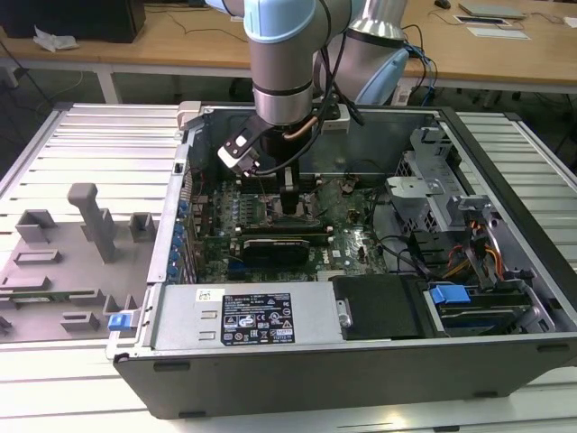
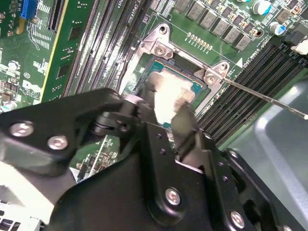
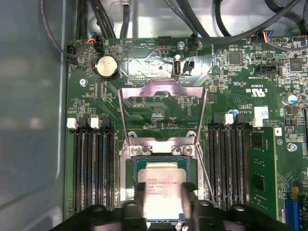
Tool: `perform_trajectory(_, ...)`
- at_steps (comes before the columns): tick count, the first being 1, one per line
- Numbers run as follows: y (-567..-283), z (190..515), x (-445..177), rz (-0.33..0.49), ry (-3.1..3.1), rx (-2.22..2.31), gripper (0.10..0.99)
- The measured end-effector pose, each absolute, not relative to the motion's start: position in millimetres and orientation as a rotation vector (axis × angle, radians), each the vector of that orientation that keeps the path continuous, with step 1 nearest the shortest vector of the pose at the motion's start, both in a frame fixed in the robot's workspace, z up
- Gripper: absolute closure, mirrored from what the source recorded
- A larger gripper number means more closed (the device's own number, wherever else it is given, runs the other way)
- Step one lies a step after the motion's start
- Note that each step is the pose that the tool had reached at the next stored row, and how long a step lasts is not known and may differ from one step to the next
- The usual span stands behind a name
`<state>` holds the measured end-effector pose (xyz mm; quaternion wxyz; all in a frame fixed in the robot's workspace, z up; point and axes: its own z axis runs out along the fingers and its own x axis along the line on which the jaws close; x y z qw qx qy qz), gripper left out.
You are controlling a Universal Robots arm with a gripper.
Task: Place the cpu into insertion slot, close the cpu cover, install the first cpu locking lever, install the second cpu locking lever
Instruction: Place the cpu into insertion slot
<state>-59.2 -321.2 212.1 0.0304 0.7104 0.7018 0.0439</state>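
Arm is down inside the open computer case (image 1: 505,361), which lies flat on the slatted table (image 1: 90,135). The gripper (image 3: 163,190) is over the middle of the motherboard (image 1: 356,236). Jaws are narrowed to about chip width and closing on the cpu (image 3: 163,179). In the first wrist view one black finger (image 3: 139,199) sits at each of two opposite chip edges, with no gap showing on either side. Nothing else is between the jaws. The cpu is silvery top up, square to the insertion slot (image 3: 128,183) and inside its outline. Can't tell from either wrist view whether it is fully seated or just above the contacts. In the second wrist view the chip shows bright between the finger pads, with the slot's rim showing past it. The cpu cover (image 3: 163,89) is open, swung back from its hinge at the slot's edge and lying toward the board edge that has the coin cell (image 3: 107,66). Board components show through its window. One locking lever (image 2: 264,98) is unlatched, a thin metal rod angling out from the slot corner over the neighbouring memory slots (image 3: 231,163). The slot sits between two banks of these, one on each side. In the exterior view, grey fixture blocks (image 1: 95,221) stand on the table at the exterior view's left, right beside the case.
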Motion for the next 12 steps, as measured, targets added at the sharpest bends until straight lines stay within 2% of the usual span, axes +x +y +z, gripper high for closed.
perform_trajectory(1,-321.3,212.1,-59.2,0.135,2.163,2.19,0.792)
perform_trajectory(2,-321.2,212.1,-59.2,0.135,2.163,2.19,0.855)
perform_trajectory(3,-321.3,212.1,-59.2,0.135,2.163,2.19,0.855)
perform_trajectory(4,-321.2,212.1,-59.2,0.135,2.163,2.19,0.976)
perform_trajectory(12,-321.2,209.3,-59.2,0.104,2.151,2.175,0.98)
